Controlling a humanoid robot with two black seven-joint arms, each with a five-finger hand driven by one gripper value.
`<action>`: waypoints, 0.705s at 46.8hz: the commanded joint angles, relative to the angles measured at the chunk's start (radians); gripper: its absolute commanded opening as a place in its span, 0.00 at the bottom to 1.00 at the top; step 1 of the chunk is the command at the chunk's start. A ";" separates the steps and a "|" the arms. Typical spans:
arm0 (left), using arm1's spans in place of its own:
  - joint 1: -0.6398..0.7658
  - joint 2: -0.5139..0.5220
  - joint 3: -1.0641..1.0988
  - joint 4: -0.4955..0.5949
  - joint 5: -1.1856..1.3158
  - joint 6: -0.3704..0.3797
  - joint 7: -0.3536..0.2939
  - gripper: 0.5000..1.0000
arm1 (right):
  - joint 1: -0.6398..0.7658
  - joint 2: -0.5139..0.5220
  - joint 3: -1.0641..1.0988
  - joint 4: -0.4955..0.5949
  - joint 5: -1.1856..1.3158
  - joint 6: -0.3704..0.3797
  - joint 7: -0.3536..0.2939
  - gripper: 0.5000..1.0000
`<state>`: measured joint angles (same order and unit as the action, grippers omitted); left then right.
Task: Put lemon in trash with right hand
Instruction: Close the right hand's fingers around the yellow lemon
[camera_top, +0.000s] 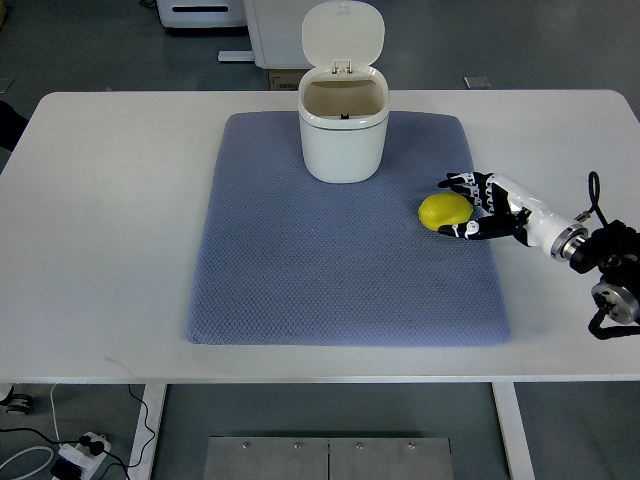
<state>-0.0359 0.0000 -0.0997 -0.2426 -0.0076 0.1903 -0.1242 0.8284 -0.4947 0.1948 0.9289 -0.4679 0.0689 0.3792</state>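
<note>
One lemon (445, 211) to deal with, lying on the right part of the blue mat (300, 280), below and to the right of the white trash bin (343, 130). Bin upright at the mat's far edge, lid (343, 33) flipped back, mouth open and unobstructed. Right hand (480, 207) in from the right edge, lying low over the table (100, 250), fingers (460, 181) parted around the lemon's right side, one above it and one below, close to or just touching the skin; not yet clearly closed into a hold. Left hand out of sight. Step in hand, by the look of it: securing the grasp. Best done by sliding a little further over the fruit so the fingers wrap past its widest part, then closing evenly, since a smooth rounded lemon tends to squirt out of a tip pinch or roll away leftward on the mat. After that, a lift high enough to clear the bin's rim, a carry up and to the left, and a release only once squarely above the opening, well clear of the raised lid.
</note>
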 joint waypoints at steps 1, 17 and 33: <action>-0.001 0.000 0.000 0.000 0.000 0.000 0.000 1.00 | 0.000 0.001 0.000 -0.002 0.000 -0.001 0.000 0.84; 0.001 0.000 0.000 0.000 0.000 0.000 0.000 1.00 | 0.000 0.012 -0.017 -0.016 0.000 -0.024 -0.005 0.75; -0.001 0.000 0.000 -0.001 0.000 0.000 0.000 1.00 | 0.002 0.012 -0.034 -0.016 0.000 -0.024 -0.003 0.51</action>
<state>-0.0361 0.0000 -0.0997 -0.2425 -0.0077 0.1900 -0.1242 0.8283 -0.4832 0.1642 0.9126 -0.4687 0.0443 0.3744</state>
